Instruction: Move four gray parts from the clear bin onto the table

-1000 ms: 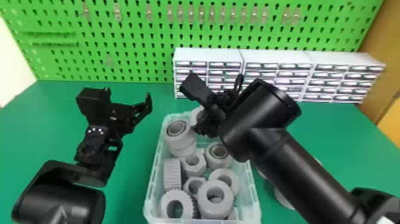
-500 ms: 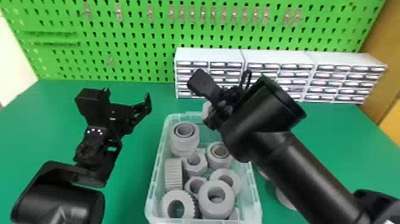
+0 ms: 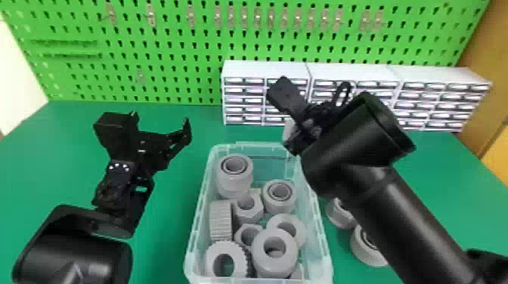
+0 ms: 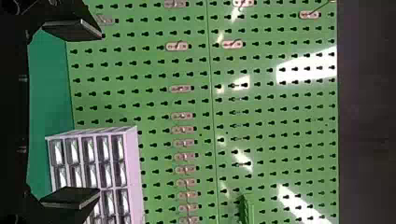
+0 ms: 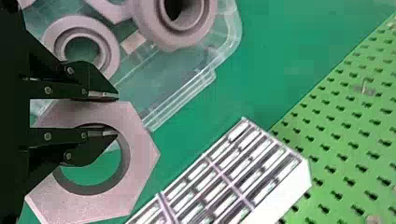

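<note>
In the head view my right gripper (image 3: 298, 138) is above the far right corner of the clear bin (image 3: 320, 230). A gray hexagonal part (image 3: 289, 130) hangs from it. In the right wrist view that gripper (image 5: 116, 115) is shut on the hexagonal part (image 5: 140, 165), one finger in its hole and the other outside its rim. Gray parts such as a ring (image 3: 274, 256) and a stacked cylinder (image 3: 234, 181) lie in the bin. My left gripper (image 3: 160, 122) is parked left of the bin; in the left wrist view the same gripper (image 4: 99, 113) stands open, holding nothing.
Two gray parts (image 3: 342, 217) (image 3: 368, 247) stand on the green table (image 3: 446, 181) right of the bin, partly behind my right arm. White drawer cabinets (image 3: 264, 68) line the back, against a green pegboard (image 3: 170, 45).
My right gripper has moved up and to the right from over the bin's far end, carrying the hexagonal part. The far left cylinder in the bin has shifted and straightened. The left arm is still.
</note>
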You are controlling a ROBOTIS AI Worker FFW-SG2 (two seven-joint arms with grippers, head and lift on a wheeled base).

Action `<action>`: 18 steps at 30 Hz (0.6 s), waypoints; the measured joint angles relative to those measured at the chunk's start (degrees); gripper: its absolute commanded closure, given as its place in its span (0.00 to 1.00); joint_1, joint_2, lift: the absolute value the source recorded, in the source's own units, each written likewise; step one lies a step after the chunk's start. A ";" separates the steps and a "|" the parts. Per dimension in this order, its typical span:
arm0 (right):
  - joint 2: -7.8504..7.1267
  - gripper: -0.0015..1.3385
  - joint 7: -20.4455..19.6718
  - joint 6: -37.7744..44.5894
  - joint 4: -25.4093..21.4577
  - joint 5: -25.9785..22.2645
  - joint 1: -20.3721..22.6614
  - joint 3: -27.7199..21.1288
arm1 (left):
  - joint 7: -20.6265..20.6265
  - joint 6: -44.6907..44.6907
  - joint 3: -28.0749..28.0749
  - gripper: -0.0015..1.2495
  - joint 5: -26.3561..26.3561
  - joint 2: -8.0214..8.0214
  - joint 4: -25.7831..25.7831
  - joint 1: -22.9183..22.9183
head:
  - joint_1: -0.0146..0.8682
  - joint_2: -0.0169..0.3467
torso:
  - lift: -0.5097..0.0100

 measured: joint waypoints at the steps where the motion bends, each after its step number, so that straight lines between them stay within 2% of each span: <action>1: -0.05 0.87 0.16 0.06 -0.09 0.49 0.23 -0.46 | 0.00 0.00 0.03 0.09 0.00 0.00 -0.02 0.02 | 0.78 0.14 | 0.89; 18: -1.39 0.87 0.48 1.13 -1.18 5.37 5.46 -12.15 | 0.00 0.00 0.25 0.09 -0.03 0.00 -0.22 0.13 | 0.78 0.14 | 0.89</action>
